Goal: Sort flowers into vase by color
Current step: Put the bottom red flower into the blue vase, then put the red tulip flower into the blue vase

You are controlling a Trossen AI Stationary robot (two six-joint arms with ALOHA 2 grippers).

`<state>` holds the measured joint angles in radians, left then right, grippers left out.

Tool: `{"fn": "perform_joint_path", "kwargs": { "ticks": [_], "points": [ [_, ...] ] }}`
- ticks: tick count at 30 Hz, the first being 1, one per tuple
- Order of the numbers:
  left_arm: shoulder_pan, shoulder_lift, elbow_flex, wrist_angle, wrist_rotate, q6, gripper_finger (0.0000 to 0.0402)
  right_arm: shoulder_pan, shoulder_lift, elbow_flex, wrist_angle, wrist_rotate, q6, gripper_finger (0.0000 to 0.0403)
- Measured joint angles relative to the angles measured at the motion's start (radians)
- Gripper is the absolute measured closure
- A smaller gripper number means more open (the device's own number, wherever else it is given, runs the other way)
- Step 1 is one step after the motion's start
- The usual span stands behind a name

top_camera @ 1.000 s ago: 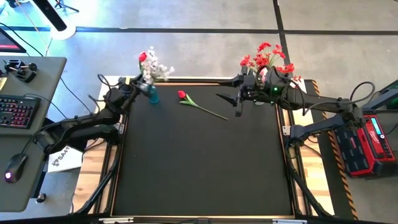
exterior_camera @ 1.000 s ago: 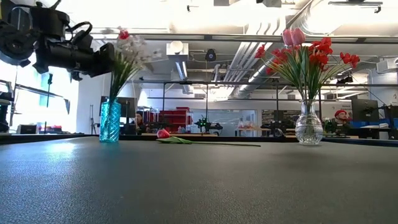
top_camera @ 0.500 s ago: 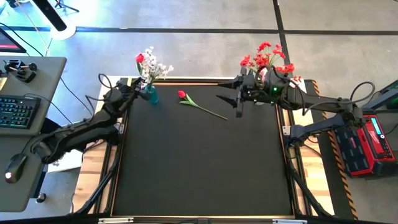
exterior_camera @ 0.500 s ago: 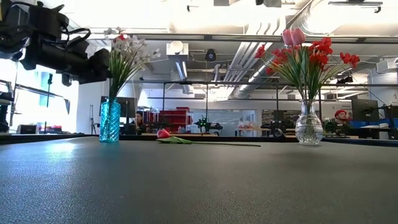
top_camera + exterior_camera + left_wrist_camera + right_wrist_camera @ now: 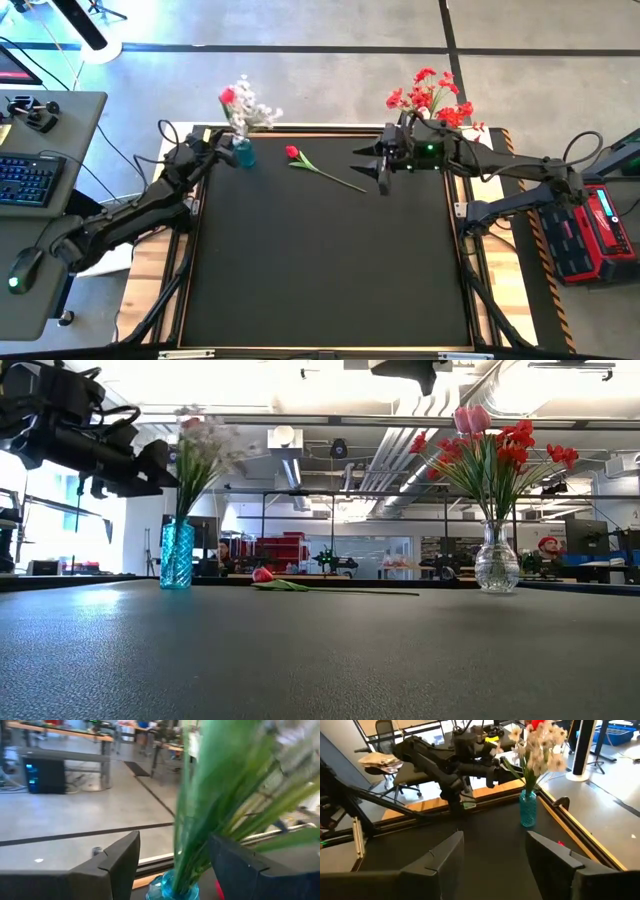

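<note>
While one red bud [image 5: 292,152] lies on the black surface [image 5: 320,260] between the two vases, we take the blue vase [image 5: 244,153] at the far left corner as our landmark. It holds the white sprays [image 5: 256,112] with one red flower [image 5: 228,96] among them, which we judge to be a colour mix not yet sorted out. Our left gripper [image 5: 216,146] hangs just beside this vase, on the side away from the bud, with its fingers [image 5: 117,862] spread apart and the green stems [image 5: 200,820] rising between them untouched; we read this as a release at the vase, or a pause before reaching in. Well apart from the blue vase, at the opposite far corner, the clear vase [image 5: 496,560] carries the red sprays [image 5: 430,92] and a pink tulip [image 5: 470,418]. Our right gripper [image 5: 372,165] hovers over the surface near that clear vase, fingers apart and holding nothing, pointed across toward the blue vase, we think so as to be ready for the loose bud, whose stem [image 5: 335,176] runs toward it. From overhead the clear vase's body is hidden under the right arm, and the motion-blurred stems in the left wrist view keep us from telling whether any of them brushes a finger.
</note>
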<state>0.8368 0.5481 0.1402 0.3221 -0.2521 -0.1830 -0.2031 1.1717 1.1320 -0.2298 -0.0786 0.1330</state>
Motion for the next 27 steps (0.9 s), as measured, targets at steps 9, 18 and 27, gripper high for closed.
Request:
{"fn": "perform_joint_path", "kwargs": {
  "ticks": [9,18,27],
  "points": [
    [0.0,-0.038,0.0,-0.013,0.011,-0.014,0.0181,0.0,0.0,0.0,0.001,-0.002,-0.001,0.0204],
    [-0.001,-0.102,0.117,-0.398,0.088,-0.007,0.0181,0.0,0.007,0.0,-0.172,-0.005,0.025,0.0204],
    [-0.001,-0.103,0.203,-0.609,0.211,-0.142,0.0181,-0.02,0.168,0.0,-0.214,0.048,0.091,0.0204]
  ]
}}
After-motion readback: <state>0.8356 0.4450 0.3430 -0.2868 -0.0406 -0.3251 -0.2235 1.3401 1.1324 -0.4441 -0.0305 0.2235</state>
